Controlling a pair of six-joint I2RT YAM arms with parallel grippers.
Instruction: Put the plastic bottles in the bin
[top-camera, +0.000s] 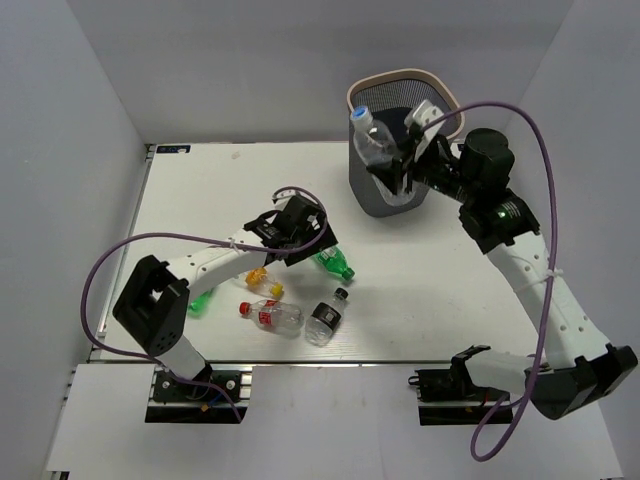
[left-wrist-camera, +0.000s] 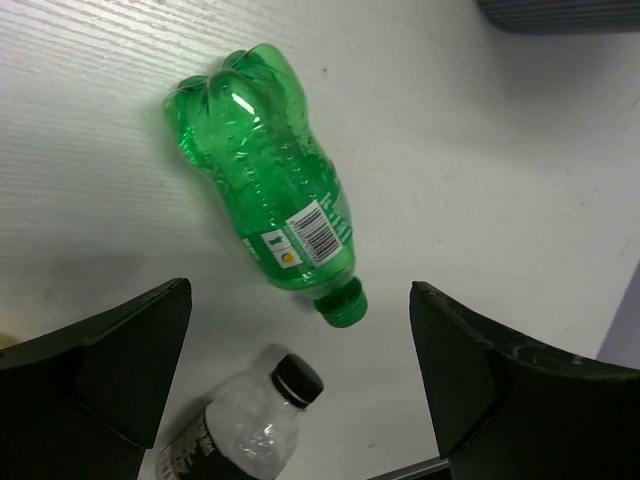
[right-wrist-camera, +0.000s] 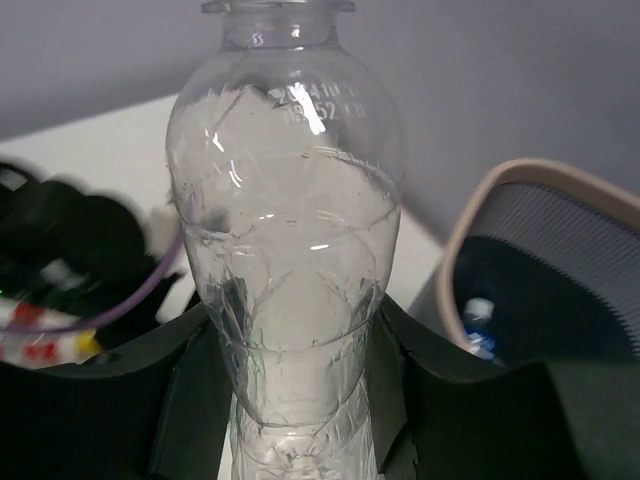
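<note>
Two pincers, right pincer (top-camera: 398, 165) pinching clear bottle (right-wrist-camera: 290, 230) by bin (top-camera: 365, 190) rim, left pincer (left-wrist-camera: 298, 300) spread above green bottle (left-wrist-camera: 265, 180), right wrist alone showing white-capped bottle (right-wrist-camera: 478, 320) inside bin.

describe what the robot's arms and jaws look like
Both the left arm and right arm have white links, black joints and black bases. A purple cable loops along each. The jaws are broad black wedges.
</note>
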